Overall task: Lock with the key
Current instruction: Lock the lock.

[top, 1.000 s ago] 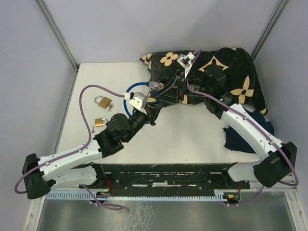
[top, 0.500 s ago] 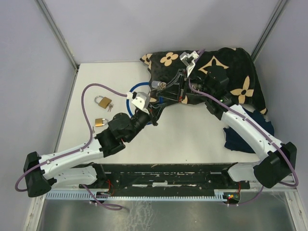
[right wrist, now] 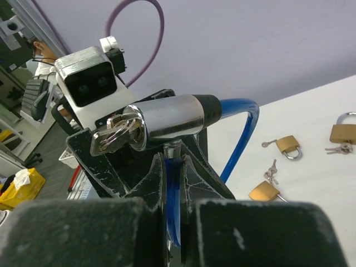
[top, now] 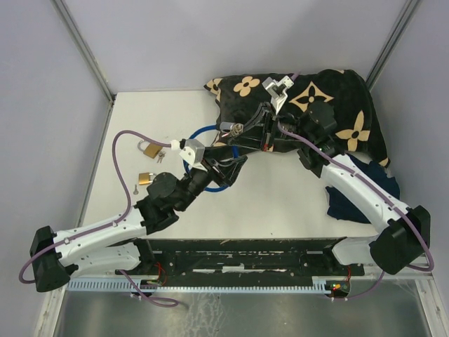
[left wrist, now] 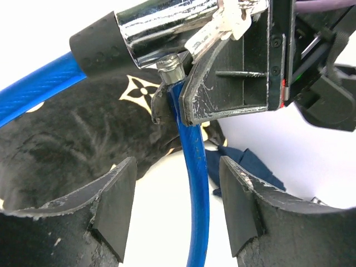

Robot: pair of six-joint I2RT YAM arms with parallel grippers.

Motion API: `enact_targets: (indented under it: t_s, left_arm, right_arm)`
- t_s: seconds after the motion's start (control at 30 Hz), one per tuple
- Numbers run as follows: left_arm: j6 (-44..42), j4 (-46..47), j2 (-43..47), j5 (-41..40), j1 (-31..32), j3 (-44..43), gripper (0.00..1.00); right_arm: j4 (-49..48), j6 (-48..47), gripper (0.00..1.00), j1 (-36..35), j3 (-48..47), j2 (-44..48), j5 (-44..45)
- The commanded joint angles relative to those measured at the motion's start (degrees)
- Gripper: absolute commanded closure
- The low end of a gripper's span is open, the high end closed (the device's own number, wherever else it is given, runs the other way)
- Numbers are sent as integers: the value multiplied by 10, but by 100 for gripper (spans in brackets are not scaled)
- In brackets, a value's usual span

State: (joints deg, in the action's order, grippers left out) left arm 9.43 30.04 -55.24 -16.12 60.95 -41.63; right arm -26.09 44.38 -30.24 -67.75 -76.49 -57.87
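Surroundings: black plush cloth [top: 337, 105] with tan flower print beneath and behind the right gripper [right wrist: 173, 186]; navy cloth [top: 347, 200] beside its forearm; brass padlocks [right wrist: 289, 146] with small keys on the white table [top: 280, 189], off to the left of the left gripper [left wrist: 177, 186]. Item: cable lock [top: 198, 132], made up of a glossy blue cable [left wrist: 197, 183] and a chrome cylinder [right wrist: 167, 119], with the key [right wrist: 111, 136] seated in its end. Right gripper clamped on the cable just under the cylinder, arm stretched forward. Left gripper spread wide, straddling the cable below without touching.

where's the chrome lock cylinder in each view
top external: chrome lock cylinder sits just above the picture's centre.
left wrist: along the top edge, left of centre.
right wrist: in the middle of the picture.
shared landmark: the blue cable joined to it.
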Motion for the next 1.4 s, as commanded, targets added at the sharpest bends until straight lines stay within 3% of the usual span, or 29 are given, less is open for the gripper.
enact_targets:
  t_s: [0.0,0.17,0.23,0.4,0.5,0.93,1.0,1.07,1.13,1.2,1.27,1.3,1.37]
  left_arm:
    - [60,66,3,31,1,2,33]
    - [96,123,-10,54,2,12,41]
    - [96,119,-15,54,2,3,48]
    - [87,109,-31,41,0,-10,51]
    - [86,108,-39,35,-2,-15,58]
    - [123,118,-42,47,-22,-23,57]
    - [135,125,-44,64,-31,-21,65]
    - [139,129,-46,83,-37,-21,87]
    - [124,128,-46,105,-42,-21,96]
    - [82,101,-45,126,-45,-26,97]
    - [25,74,-36,125,-45,-24,97]
    - [-1,59,-29,115,-46,-19,97]
    - [-57,30,-15,97,-45,-13,97]
  right_arm:
    - [-156,62,98,2,5,16,-15]
    - [-187,72,98,2,15,17,-16]
    - [-193,72,98,2,19,19,-17]
    - [-220,86,98,1,26,20,-17]
    - [-224,83,98,1,31,22,-18]
    - [-221,61,98,2,43,26,-20]
    - [-221,60,98,1,44,26,-20]
    - [-220,57,98,1,44,26,-21]
    - [-210,50,96,2,42,27,-26]
    - [-165,21,84,3,34,31,-37]
    - [-58,-45,65,6,18,39,-52]
    - [50,-104,58,8,-1,44,-63]
    - [328,-341,48,16,-54,59,-62]
